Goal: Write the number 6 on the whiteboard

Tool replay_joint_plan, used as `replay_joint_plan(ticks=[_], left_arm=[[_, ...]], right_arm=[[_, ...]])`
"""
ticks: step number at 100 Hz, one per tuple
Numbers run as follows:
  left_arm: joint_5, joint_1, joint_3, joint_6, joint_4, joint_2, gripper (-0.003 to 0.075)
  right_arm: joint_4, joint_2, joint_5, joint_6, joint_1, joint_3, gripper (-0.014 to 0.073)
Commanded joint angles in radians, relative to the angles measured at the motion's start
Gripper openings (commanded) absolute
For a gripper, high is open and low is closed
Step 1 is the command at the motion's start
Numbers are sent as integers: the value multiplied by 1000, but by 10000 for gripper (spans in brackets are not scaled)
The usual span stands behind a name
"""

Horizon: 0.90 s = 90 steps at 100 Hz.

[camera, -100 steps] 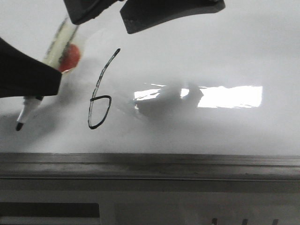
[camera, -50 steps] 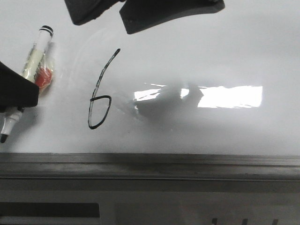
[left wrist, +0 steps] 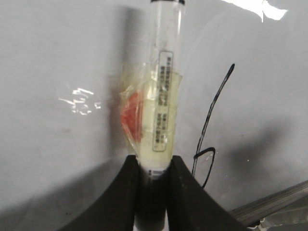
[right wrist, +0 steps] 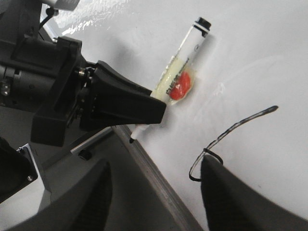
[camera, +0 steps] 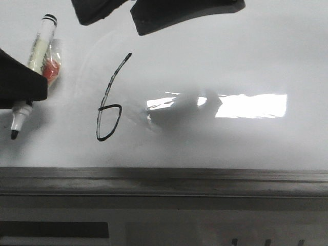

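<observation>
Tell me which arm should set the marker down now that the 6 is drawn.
Left. Its gripper is shut on the marker, just left of the finished 6. The right gripper is open and holds nothing.

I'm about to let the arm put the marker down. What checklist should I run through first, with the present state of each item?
1. Number 6 fully drawn, loop closed: ok.
2. Marker gripped by the left hand: ok, fingers shut on its barrel.
3. Marker tip lifted off the whiteboard: cannot tell.
4. Tip apart from the 6, no smear risk: ok, it sits well to its left.
5. Right hand empty and open: ok.
6. Cap back on the marker: not ok, the tip is bare.
</observation>
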Motion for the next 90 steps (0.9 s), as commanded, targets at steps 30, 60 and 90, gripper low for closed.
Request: replay_joint_plan(ticks=[30, 60, 90], left_arm=[[-99, -10, -31, -7, -53, 74, -8], [-107, -11, -31, -7, -53, 88, 269], [-105, -11, -31, -7, -53, 35, 298]], right_arm=[[3, -26, -76, -1, -8, -32, 361], [3, -26, -76, -1, -8, -32, 361], [3, -26, -76, -1, -8, -32, 361]])
